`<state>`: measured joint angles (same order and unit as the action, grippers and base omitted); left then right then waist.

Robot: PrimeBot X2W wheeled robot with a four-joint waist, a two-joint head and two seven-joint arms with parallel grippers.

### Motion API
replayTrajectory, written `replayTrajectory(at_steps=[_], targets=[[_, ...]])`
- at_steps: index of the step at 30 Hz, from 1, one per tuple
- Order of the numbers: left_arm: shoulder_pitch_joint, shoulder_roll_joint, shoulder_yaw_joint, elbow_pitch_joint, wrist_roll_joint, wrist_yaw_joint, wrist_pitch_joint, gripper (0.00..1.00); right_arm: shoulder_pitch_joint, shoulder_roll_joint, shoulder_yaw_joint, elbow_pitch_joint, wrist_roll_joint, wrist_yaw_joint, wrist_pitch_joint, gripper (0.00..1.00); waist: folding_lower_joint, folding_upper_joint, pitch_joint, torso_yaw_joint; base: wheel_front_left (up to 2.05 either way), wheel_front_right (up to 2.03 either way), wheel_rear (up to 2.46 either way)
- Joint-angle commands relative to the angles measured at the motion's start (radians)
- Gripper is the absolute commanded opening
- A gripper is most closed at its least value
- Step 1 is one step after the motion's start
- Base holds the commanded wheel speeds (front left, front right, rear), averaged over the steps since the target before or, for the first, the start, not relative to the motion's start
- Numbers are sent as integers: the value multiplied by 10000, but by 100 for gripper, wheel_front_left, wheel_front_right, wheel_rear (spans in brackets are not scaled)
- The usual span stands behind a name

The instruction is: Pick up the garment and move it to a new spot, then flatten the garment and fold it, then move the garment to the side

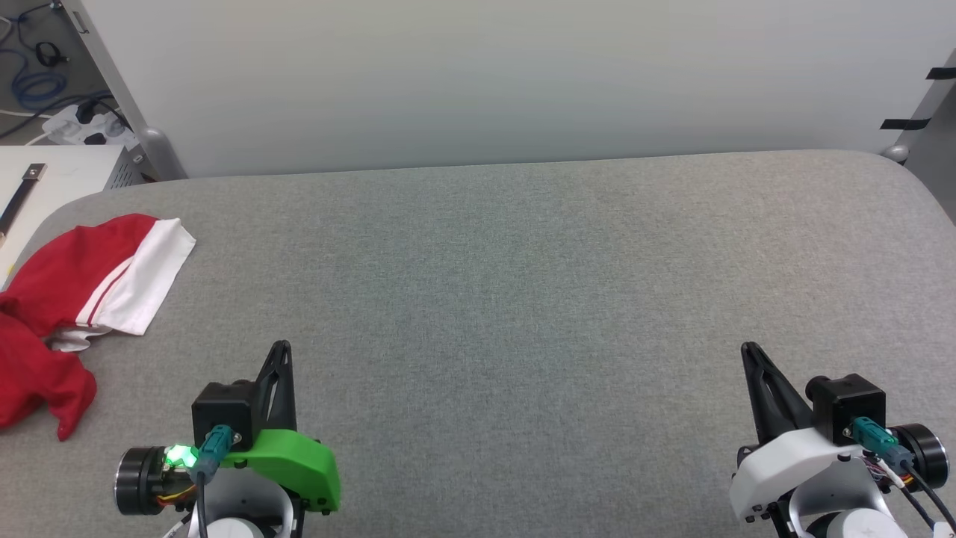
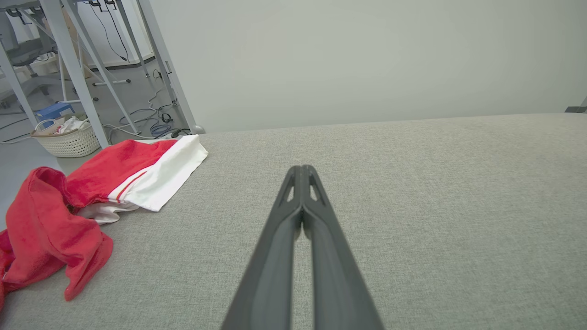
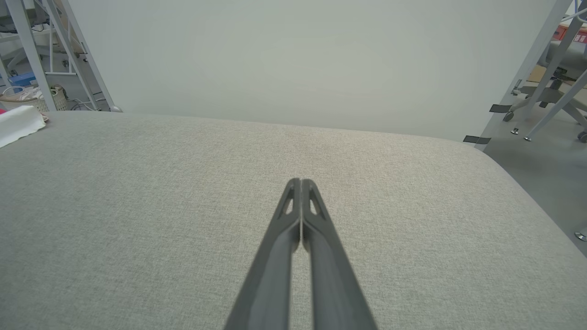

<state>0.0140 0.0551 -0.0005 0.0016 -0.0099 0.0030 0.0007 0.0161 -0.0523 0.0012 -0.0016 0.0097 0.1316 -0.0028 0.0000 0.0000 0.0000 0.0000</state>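
The garment (image 1: 67,299) is a red jersey with a white sleeve, lying crumpled at the far left edge of the grey table (image 1: 523,284). In the left wrist view the garment (image 2: 82,201) sits left of my fingers, its white sleeve pointing toward the back. A corner of that white sleeve (image 3: 18,126) shows at the left edge of the right wrist view. My left gripper (image 1: 281,350) is shut and empty, to the right of the garment and apart from it. My right gripper (image 1: 749,350) is shut and empty at the lower right, far from the garment.
A pale wall panel (image 1: 485,82) stands behind the table. Cables and a power strip (image 1: 82,123) lie on the floor at the back left, beside a white wicker basket (image 2: 69,140) and metal frame legs (image 2: 78,68). Chair legs (image 3: 550,105) stand off the table's right end.
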Motion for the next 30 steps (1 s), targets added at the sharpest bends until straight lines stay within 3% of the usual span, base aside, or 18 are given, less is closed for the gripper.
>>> replayTrajectory(at_steps=[1, 18, 19, 20, 21, 30], targets=[[-140, -49, 5, -16, 99, -30, -7, 0, -161, 20, -12, 16, -97, -9, 28, 0, 0, 0, 0, 0, 0, 0, 0], [-140, -49, 5, -16, 99, -30, -7, 0, -161, 20, -12, 16, -97, -9, 28, 0, 0, 0, 0, 0, 0, 0, 0], [3, 2, -2, 2, -5, 1, -3, 100, 3, -2, -2, 0, 5, 0, -3, 100, 0, 0, 0, 0, 0, 0, 0], [6, 2, -3, 3, -6, 3, -5, 0, 6, -2, -4, 0, 6, 0, -5, 0, 0, 0, 1, 0, 0, 0, 0], [7, 2, 0, 4, -5, 2, -3, 100, 6, -2, -2, 1, 5, 0, -3, 100, 0, 0, 1, 0, 0, 0, 0], [-6, -1, -50, -48, -61, 153, -163, 100, 5, -2, -111, -50, 126, -1, -161, 100, 0, 0, 19, 1, 0, 0, 0]])
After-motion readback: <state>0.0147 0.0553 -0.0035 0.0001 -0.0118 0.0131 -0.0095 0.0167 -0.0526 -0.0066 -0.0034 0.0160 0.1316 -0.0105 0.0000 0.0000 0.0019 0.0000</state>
